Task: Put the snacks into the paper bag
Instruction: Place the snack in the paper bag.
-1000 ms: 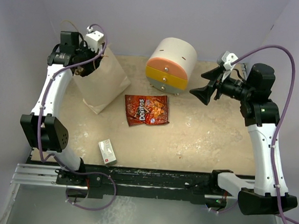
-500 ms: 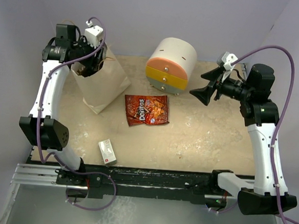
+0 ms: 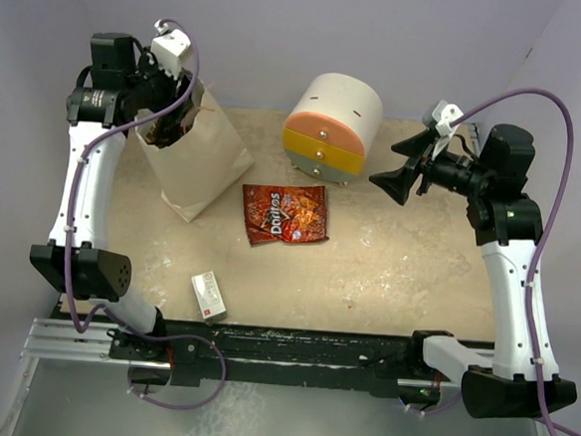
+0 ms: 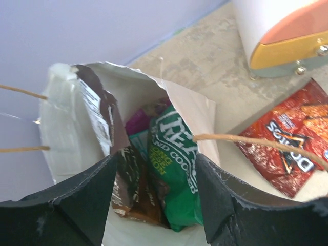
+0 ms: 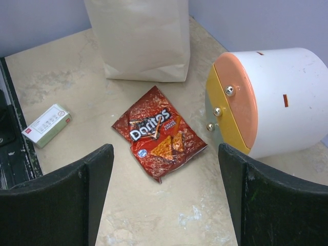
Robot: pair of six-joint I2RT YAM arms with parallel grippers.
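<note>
The tan paper bag (image 3: 196, 167) stands at the back left, its mouth open toward my left gripper (image 3: 170, 118). That gripper (image 4: 155, 169) hangs open just above the mouth with nothing between its fingers. Inside the bag (image 4: 66, 128) lie a green packet (image 4: 177, 169), a dark brown packet (image 4: 130, 187) and a purple pack (image 4: 137, 120). A red-brown Doritos bag (image 3: 285, 215) lies flat on the table right of the paper bag. My right gripper (image 3: 388, 182) hovers open high on the right, pointing toward the Doritos bag (image 5: 159, 134), well apart from it.
A round white, orange and yellow drawer unit (image 3: 332, 126) stands behind the Doritos bag. A small white box (image 3: 208, 295) lies near the front edge on the left. A string handle (image 4: 246, 139) crosses the left wrist view. Walls close the back and sides.
My left gripper went from shut to open over the bag mouth and drew back up. The right arm has not moved.
</note>
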